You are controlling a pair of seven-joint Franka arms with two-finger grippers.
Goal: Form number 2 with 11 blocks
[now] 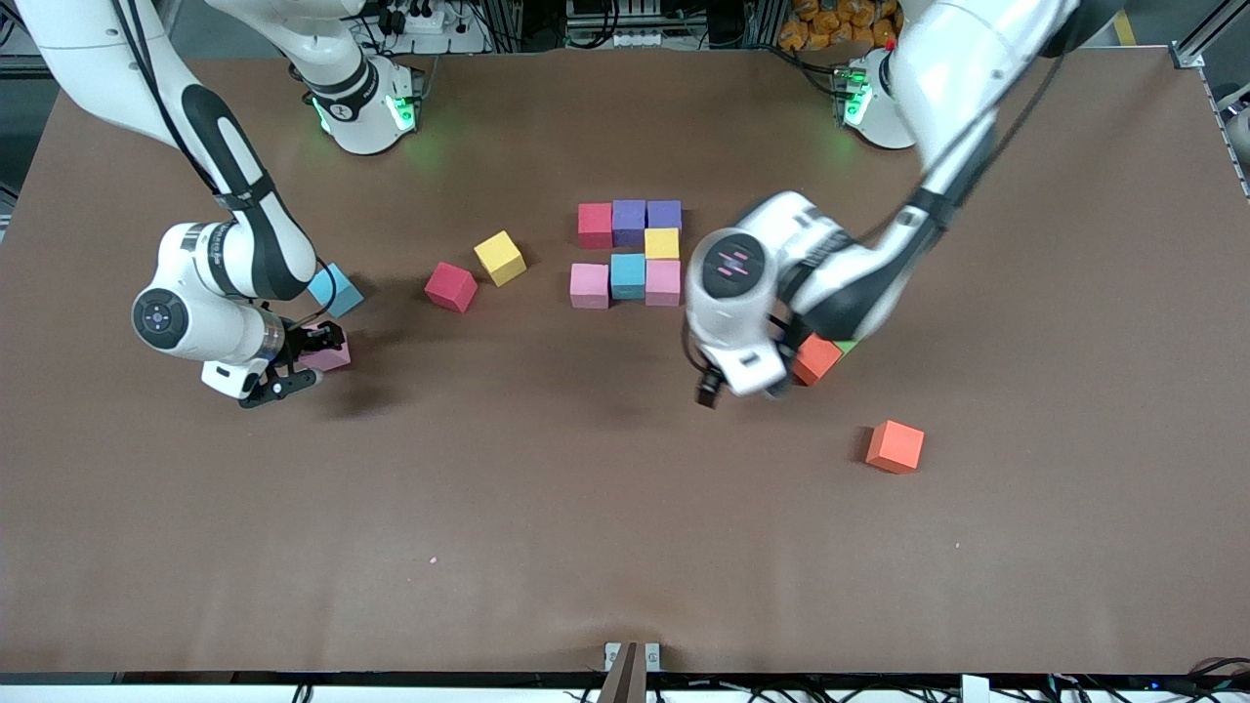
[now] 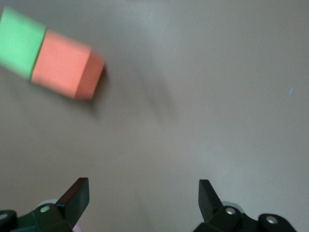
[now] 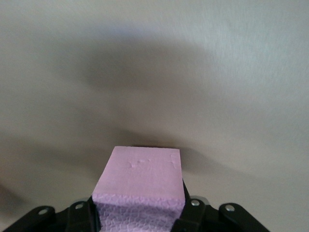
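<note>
From the front and right wrist views we see the right gripper clamped on 1 pink cube, while the left gripper hangs wide open, empty, near the orange cube.

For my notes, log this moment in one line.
right claw: shut on pink block | left claw: open, above table by orange block | digit: seven blocks placed

Upper centre of frame: seven-cube cluster, two rows of three with a single cube between them.
Beside it, toward my right arm's end: two loose cubes.
My right gripper: closed on held cube, near edge cube.
My left gripper: over bare table, beside touching cube and neighbour cube.
Lower in frame: lone cube.
</note>
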